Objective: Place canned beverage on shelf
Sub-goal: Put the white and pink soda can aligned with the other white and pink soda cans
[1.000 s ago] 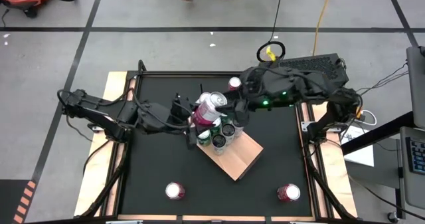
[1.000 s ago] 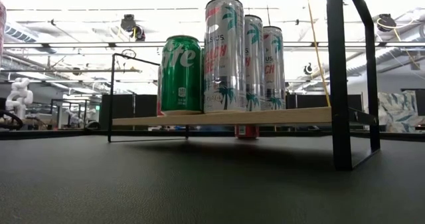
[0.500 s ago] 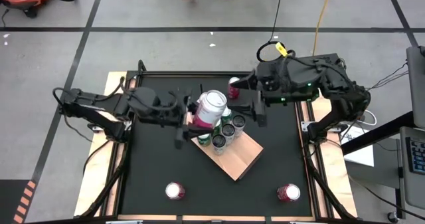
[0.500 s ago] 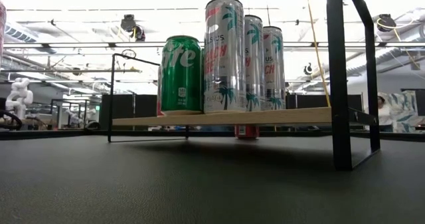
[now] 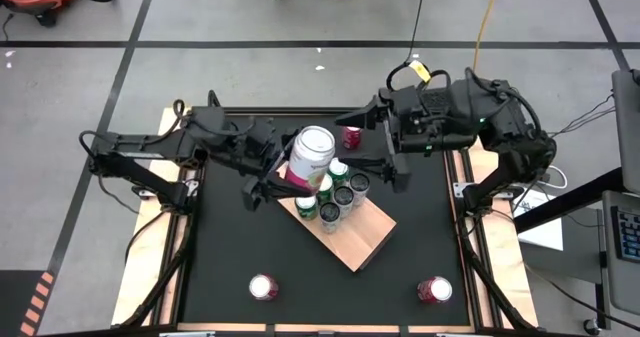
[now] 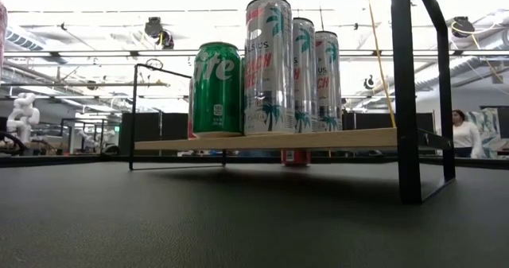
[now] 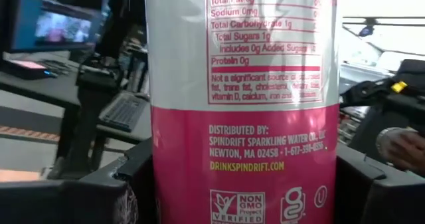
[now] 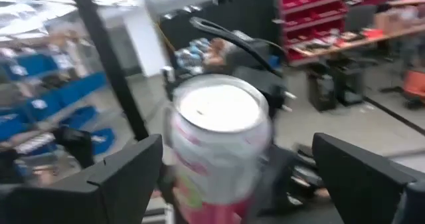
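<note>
My left gripper (image 5: 297, 169) is shut on a white-and-pink beverage can (image 5: 312, 155), held high above the far left end of the shelf (image 5: 355, 235). The shelf is a light wood board on black rods (image 6: 270, 141). Several cans stand on that end: a green can (image 6: 216, 89) and tall silver cans (image 6: 269, 65). My right gripper (image 5: 366, 149) hangs open just right of the held can, touching nothing; in its wrist view the can's top (image 8: 219, 111) shows ahead between its spread fingers. Neither gripper shows in the low view. My left gripper pinches the can's pink lower part (image 7: 239, 177) between its two fingers (image 7: 126, 194), one on each side. The fingers come level from the table's left, across the can. The can stands upright in the hold, its top up, lifted clear above the cans on the shelf.
A pink can (image 5: 352, 135) stands on the black table behind the shelf, and shows under the board as a red can (image 6: 296, 157). Two more cans (image 5: 263, 287) (image 5: 433, 290) stand near the front edge. The shelf's near right half is bare. People stand beyond the table.
Both arms have risen. My left gripper has turned and brought the can from tilted to upright, top up, shifting slightly toward the far edge. My right gripper has drawn back from the can toward the table's right and tipped up to level.
</note>
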You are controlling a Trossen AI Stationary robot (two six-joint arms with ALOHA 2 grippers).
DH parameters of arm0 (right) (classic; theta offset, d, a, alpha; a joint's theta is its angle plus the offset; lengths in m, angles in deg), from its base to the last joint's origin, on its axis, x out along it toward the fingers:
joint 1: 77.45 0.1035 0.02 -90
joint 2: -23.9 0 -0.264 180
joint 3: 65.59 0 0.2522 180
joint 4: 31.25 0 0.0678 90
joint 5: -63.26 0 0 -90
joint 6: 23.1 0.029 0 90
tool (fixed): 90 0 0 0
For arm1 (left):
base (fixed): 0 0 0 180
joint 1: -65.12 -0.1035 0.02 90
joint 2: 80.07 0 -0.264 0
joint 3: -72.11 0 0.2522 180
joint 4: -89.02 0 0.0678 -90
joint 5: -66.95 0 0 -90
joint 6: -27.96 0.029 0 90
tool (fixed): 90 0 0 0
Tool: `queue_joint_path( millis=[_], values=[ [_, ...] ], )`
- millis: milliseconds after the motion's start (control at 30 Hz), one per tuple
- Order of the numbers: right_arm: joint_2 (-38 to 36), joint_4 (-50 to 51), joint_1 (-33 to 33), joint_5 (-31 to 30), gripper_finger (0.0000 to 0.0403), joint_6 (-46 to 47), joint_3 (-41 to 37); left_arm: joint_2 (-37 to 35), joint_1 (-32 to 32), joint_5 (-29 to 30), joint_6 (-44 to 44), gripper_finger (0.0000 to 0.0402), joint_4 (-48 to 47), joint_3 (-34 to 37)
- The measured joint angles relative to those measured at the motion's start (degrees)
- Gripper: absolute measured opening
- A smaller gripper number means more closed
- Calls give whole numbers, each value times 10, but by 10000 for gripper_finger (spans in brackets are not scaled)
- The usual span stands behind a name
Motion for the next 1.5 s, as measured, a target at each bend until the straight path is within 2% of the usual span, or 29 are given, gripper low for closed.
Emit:
queue_joint_path(
  millis=[300, 633, 800, 1167, 1300, 1500],
  values=[
    [12, -36, -2, 16, 366, -7, 0, 8, -27, -111, -28, 281, 72, 0],
    [40, -79, -2, 31, 366, -2, 0, 42, -32, -166, -64, 281, 125, 0],
    [43, -92, -4, 72, 366, 11, 0, 59, -32, -177, -80, 281, 163, 0],
    [50, -97, -4, 76, 355, 28, 0, 71, -35, -173, -94, 281, 193, 0],
    [58, -94, -6, 104, 354, 29, 0, 75, -35, -171, -95, 281, 192, -1],
    [57, -103, -6, 105, 353, 15, 0, 74, -35, -170, -95, 281, 195, -1]
  ],
)
